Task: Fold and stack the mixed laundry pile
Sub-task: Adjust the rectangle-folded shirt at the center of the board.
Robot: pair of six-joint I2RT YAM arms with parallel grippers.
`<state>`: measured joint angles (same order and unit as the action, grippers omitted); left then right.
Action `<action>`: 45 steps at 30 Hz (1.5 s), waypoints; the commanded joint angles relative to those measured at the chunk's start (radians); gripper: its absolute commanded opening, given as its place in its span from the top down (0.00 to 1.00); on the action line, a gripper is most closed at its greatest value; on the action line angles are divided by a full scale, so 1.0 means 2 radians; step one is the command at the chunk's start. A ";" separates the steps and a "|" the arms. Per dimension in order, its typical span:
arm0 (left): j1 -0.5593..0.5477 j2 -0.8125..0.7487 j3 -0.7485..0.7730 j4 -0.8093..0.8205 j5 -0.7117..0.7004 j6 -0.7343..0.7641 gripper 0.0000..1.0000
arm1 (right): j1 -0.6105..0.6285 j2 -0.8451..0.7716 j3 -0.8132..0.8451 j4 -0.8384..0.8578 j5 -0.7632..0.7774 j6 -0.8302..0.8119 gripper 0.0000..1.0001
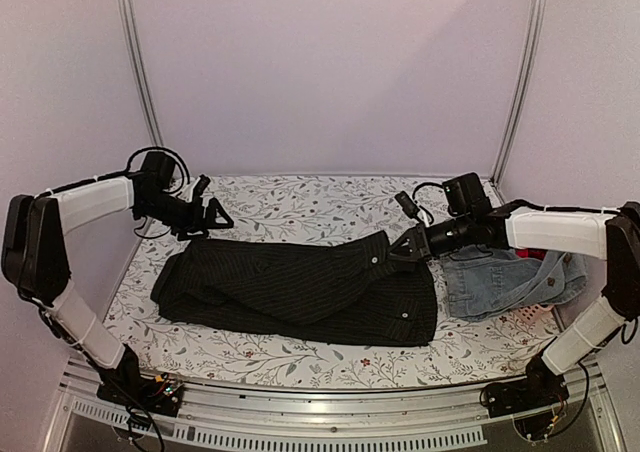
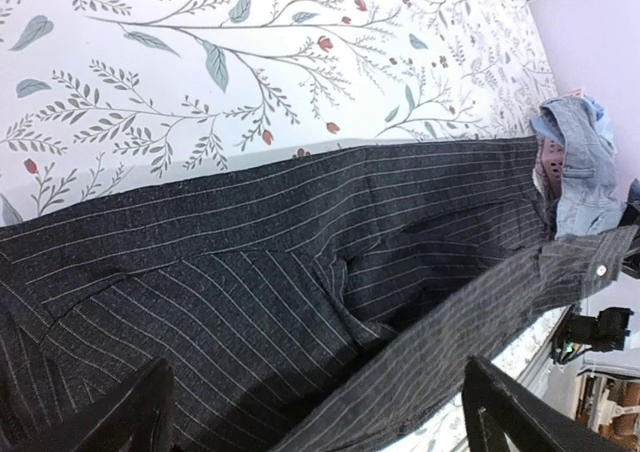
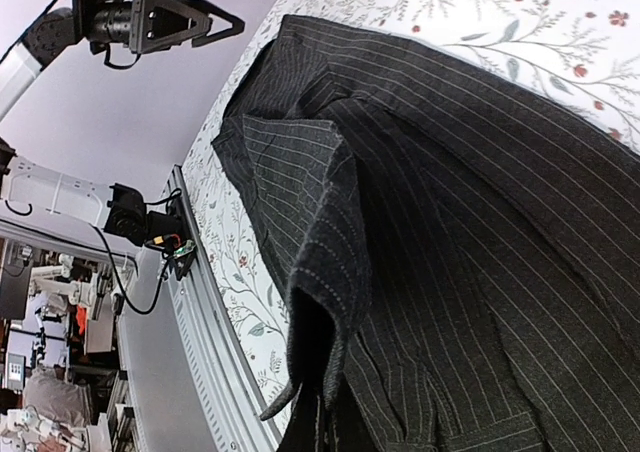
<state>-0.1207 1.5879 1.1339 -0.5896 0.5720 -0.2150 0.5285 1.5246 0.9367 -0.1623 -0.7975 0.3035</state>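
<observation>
The black pinstriped shirt lies spread across the middle of the floral table. My right gripper is shut on its right edge and holds a fold with a white button lifted off the table. In the right wrist view that fold hangs toward the camera and hides the fingers. My left gripper hovers open above the shirt's far left corner, holding nothing. Its dark fingertips frame the striped cloth below. Faded light-blue denim pieces are heaped at the right.
A bit of red cloth shows on the denim heap, and something pink peeks out beneath it at the table's right edge. The metal front rail runs along the near side. Two frame posts stand at the back corners.
</observation>
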 commanded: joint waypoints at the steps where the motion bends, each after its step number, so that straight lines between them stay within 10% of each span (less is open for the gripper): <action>1: 0.009 0.015 0.008 -0.002 -0.004 0.012 0.00 | -0.023 -0.015 -0.030 0.036 0.018 0.014 1.00; 30: 0.012 0.070 0.049 -0.012 -0.036 0.014 0.00 | -0.069 0.050 -0.058 -0.004 0.117 -0.040 1.00; 38: 0.012 0.030 0.034 0.008 -0.057 -0.003 0.00 | -0.068 0.028 0.003 -0.076 0.157 -0.065 0.58; 45: -0.026 -0.031 -0.003 0.008 -0.093 -0.057 0.00 | -0.040 0.015 0.073 -0.106 0.158 -0.081 0.47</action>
<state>-0.1188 1.6073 1.1679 -0.5838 0.4538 -0.2626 0.4080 1.5734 1.0035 -0.3294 -0.4980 0.1741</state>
